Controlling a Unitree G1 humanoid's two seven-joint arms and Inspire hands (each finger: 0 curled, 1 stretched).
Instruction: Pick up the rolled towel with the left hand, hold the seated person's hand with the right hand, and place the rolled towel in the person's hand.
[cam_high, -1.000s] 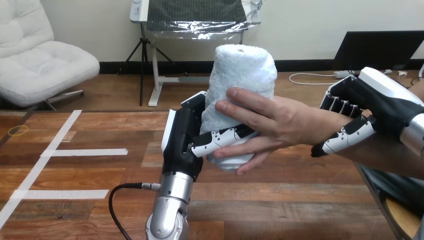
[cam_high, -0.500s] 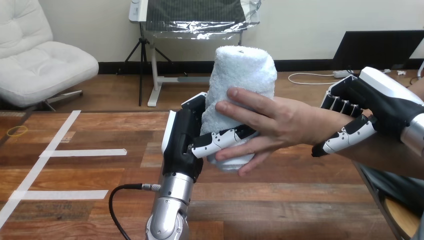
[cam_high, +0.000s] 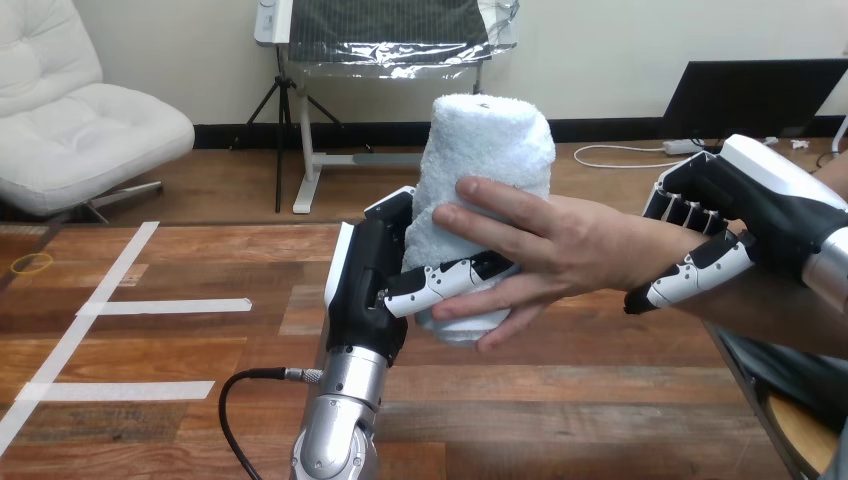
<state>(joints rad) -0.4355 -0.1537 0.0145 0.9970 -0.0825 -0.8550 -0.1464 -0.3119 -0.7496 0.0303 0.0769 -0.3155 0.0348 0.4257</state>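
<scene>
The towel (cam_high: 487, 140) stands upright above the desk (cam_high: 180, 400), clasped by the left hand (cam_high: 365, 290) — the person's hand (cam_high: 560, 245) wraps it too. The right hand (cam_high: 745, 205) grips the person's wrist (cam_high: 650, 250) — fingers over, thumb under.

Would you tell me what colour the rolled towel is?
The rolled towel is plain white, seen best in the head view.
</scene>
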